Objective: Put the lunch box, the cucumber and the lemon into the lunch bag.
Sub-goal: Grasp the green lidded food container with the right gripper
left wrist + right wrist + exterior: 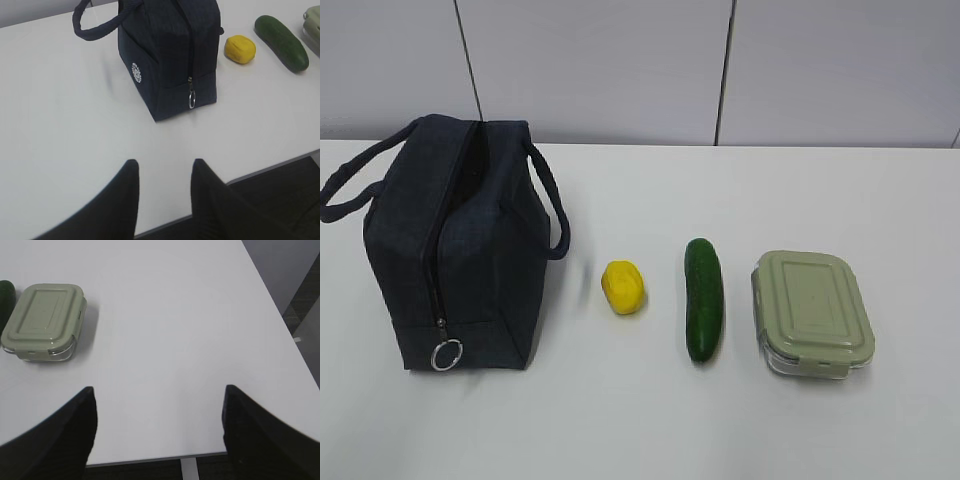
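Nothing is in hand yet; the four things stand in a tidy row across the white tabletop point(640, 420), set out, I would judge, so each can be reached without disturbing its neighbour. The lunch bag point(460, 245) stands upright toward the left edge, one narrow end facing the front edge; its zipper looks parted along the top but shut down the near end, where the silver ring pull point(446, 354) hangs low; its two loop handles flop out to either side, clear of the mouth. Just beside it, toward the middle, lies the lemon point(624, 286); then the cucumber point(703, 298), lying front to back, apart from the lemon; then the lunch box point(812, 312), lid clipped on, nearest the right edge and close to the cucumber without touching it.

The left gripper point(164, 192) hovers over the front edge, pointed at the bag; its fingers point(125, 200) are spread and grasp nothing. The right gripper point(159, 427) hangs over the front right corner, fingers point(75, 430) parted wider, also empty, with the box off to its left.

The split seems sensible: the left arm by the bag to steady or widen its mouth, the right arm by the box to carry. The bag's mouth looks narrow, so the box, being the bulkiest, probably ought to go in first.
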Controlling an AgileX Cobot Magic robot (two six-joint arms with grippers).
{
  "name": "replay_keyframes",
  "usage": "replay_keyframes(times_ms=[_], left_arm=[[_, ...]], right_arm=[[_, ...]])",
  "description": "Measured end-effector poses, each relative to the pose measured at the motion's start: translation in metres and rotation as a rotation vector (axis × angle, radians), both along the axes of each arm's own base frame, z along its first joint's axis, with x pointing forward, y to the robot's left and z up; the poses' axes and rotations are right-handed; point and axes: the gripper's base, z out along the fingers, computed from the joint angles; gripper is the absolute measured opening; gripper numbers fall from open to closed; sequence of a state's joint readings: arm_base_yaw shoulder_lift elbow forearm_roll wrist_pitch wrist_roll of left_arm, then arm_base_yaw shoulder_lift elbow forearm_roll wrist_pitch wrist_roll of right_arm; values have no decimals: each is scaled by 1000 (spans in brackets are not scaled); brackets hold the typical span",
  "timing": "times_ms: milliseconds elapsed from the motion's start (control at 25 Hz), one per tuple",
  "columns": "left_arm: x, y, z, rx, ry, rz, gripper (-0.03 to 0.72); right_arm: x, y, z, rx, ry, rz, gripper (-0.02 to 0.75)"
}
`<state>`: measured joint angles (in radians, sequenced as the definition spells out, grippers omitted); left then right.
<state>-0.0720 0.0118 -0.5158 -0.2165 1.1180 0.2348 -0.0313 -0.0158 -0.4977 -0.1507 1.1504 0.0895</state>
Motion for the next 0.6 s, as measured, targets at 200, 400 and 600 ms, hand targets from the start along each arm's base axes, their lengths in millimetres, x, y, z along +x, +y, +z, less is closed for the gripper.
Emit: replay_keyframes(times_ms=[200,400,600], left_arm=[[0,0,0,0,0,0,238],[0,0,0,0,0,0,238],[0,0,0,0,0,0,238]], right_arm=[[0,0,0,0,0,0,583],[0,0,0,0,0,0,583],[0,0,0,0,0,0,583]])
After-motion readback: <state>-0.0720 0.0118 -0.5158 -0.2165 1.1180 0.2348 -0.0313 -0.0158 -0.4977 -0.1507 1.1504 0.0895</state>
